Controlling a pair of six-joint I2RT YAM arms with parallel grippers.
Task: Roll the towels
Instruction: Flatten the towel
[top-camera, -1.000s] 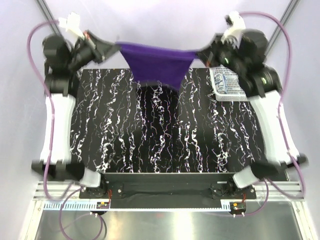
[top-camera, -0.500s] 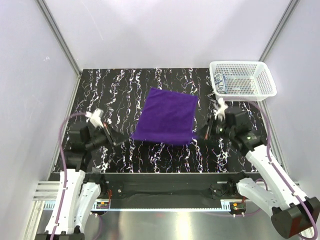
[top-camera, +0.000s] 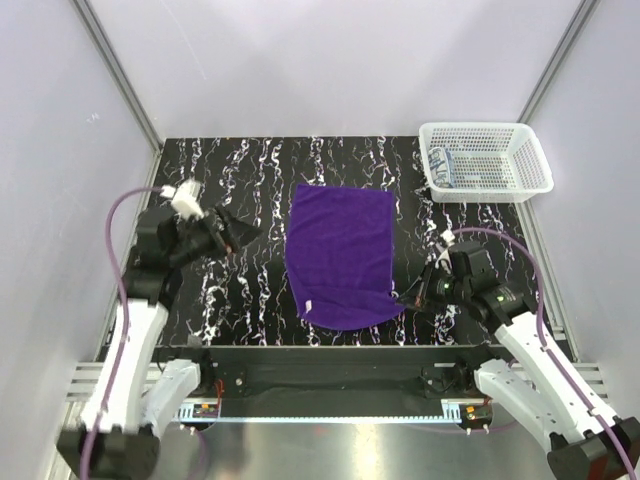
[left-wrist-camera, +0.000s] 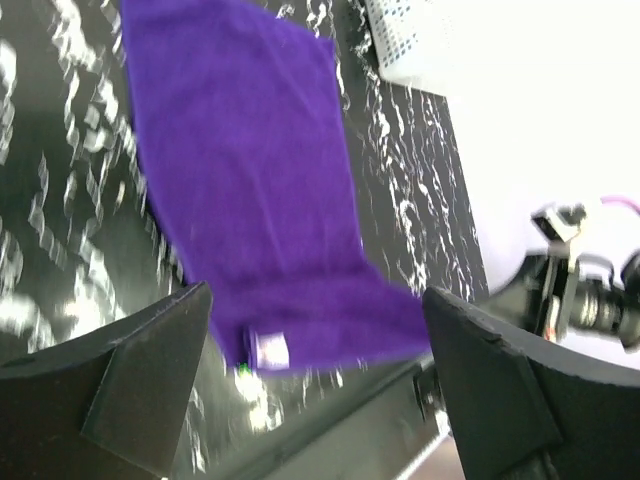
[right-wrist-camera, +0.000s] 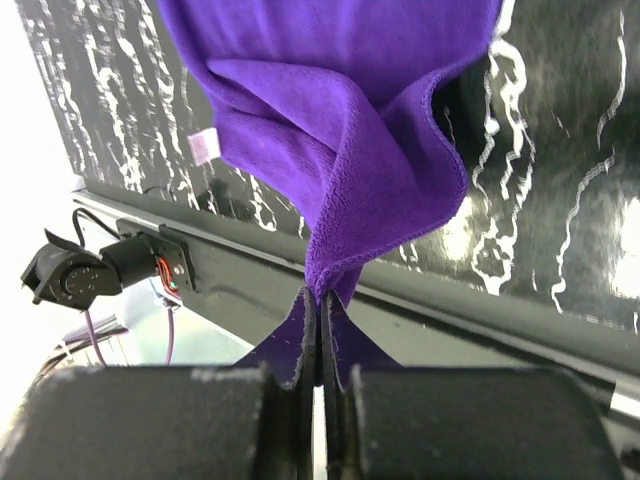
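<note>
The purple towel (top-camera: 340, 255) lies spread on the black marbled table, its near edge with a white label (top-camera: 313, 306) close to the front. My left gripper (top-camera: 245, 232) hovers open to the left of the towel, clear of it; in the left wrist view the towel (left-wrist-camera: 240, 170) shows beyond the wide-apart fingers of this gripper (left-wrist-camera: 315, 293). My right gripper (top-camera: 405, 300) is shut on the towel's near right corner, lifting it into a fold (right-wrist-camera: 340, 130) above the pinched jaws of this gripper (right-wrist-camera: 320, 300). A blue-grey patterned towel (top-camera: 445, 165) sits in the basket.
A white mesh basket (top-camera: 480, 126) stands at the table's far right corner, also seen in the left wrist view as a basket (left-wrist-camera: 410, 40). The table's front rail (top-camera: 330, 355) runs just beyond the towel's near edge.
My left gripper has opened, let go of the towel's near left corner and drawn away to the left. The towel has settled flat; the right gripper still holds its corner, nearer the front.
</note>
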